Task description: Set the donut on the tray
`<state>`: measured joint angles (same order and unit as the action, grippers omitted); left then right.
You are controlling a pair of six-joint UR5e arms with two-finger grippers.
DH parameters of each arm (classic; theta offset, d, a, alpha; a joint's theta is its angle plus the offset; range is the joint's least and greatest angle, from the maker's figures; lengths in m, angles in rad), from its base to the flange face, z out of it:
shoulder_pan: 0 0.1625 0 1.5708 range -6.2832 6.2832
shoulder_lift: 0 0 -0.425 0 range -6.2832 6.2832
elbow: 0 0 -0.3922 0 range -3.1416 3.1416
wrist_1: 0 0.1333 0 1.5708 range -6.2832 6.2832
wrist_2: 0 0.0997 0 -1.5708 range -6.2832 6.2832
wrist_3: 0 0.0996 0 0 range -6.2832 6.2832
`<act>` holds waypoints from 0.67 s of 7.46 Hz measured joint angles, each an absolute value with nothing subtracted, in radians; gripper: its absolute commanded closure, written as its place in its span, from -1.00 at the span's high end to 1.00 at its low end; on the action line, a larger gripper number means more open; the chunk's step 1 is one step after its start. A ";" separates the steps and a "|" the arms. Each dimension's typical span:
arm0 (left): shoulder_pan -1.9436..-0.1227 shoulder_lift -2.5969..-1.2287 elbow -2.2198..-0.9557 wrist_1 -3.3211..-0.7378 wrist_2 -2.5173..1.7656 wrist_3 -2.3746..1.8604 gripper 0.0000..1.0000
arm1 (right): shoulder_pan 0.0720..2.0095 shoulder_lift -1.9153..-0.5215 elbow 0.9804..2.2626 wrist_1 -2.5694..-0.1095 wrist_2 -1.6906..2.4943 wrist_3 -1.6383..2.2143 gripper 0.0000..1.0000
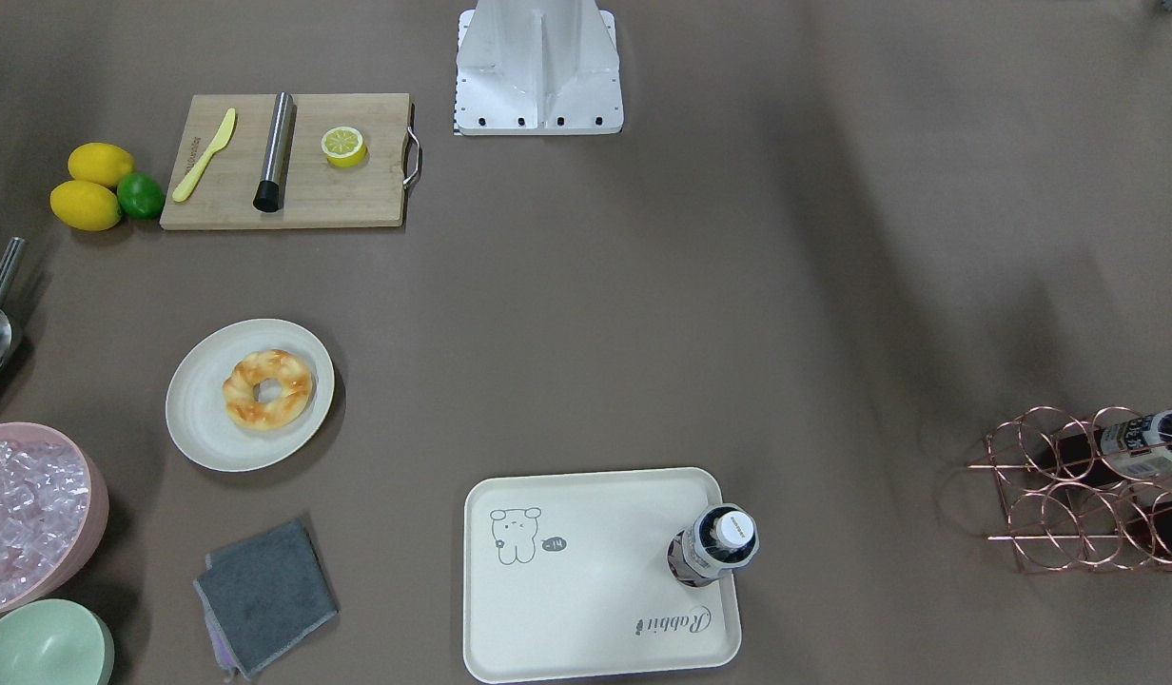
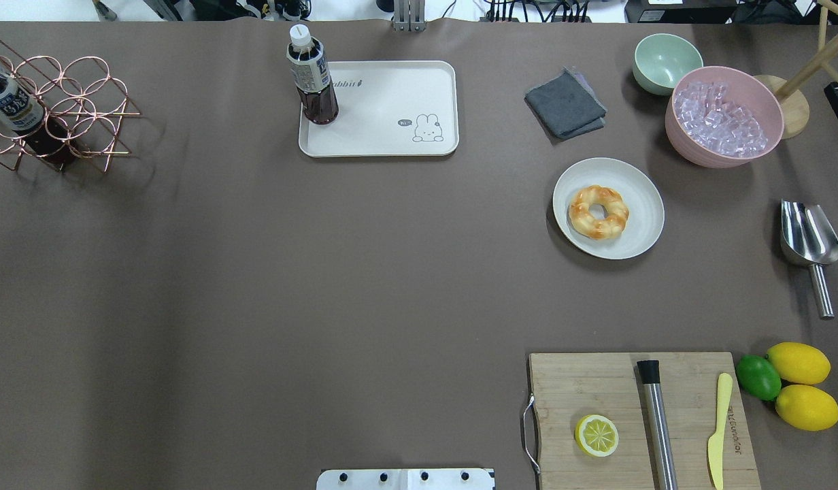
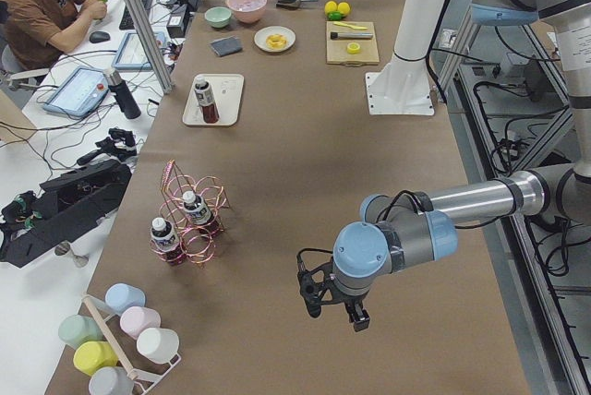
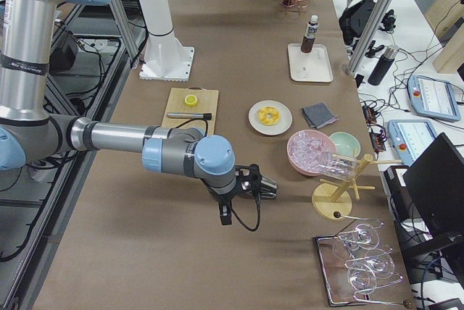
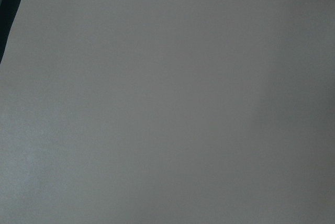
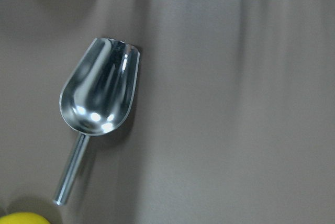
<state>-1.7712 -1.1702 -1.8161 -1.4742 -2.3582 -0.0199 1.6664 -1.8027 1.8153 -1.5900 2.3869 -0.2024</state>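
The donut (image 2: 598,211) is a golden ring with toasted patches and lies on a round cream plate (image 2: 638,233) on the right half of the table; it also shows in the front view (image 1: 267,388). The cream tray (image 2: 392,136) with the bunny drawing sits at the far middle, with a dark drink bottle (image 2: 312,78) standing on its left corner. My left gripper (image 3: 331,301) shows only in the exterior left view, far from both, and my right gripper (image 4: 267,188) only in the exterior right view, beyond the scoop. I cannot tell whether either is open or shut.
A wooden cutting board (image 2: 596,381) with a halved lemon (image 2: 596,435), steel muddler and yellow knife is near right. Also there: a pink bowl of ice (image 2: 725,126), a green bowl (image 2: 666,62), a grey cloth (image 2: 565,103), a steel scoop (image 2: 809,241), and a copper bottle rack (image 2: 58,109) far left.
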 measured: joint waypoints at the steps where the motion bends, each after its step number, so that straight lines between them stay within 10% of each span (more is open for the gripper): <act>1: -1.770 -1.169 -1.813 -1.474 -2.359 -0.020 0.96 | 1.597 -1.769 1.814 -1.561 2.399 -0.104 0.97; 5: -1.756 -1.167 -1.799 -1.474 -2.360 -0.020 0.96 | 1.295 -1.567 1.754 -1.364 2.395 0.444 0.95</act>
<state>-1.7558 -1.1675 -1.7989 -1.4743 -2.3601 -0.0199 1.2953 -1.5669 1.7539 -1.3643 2.3945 0.4444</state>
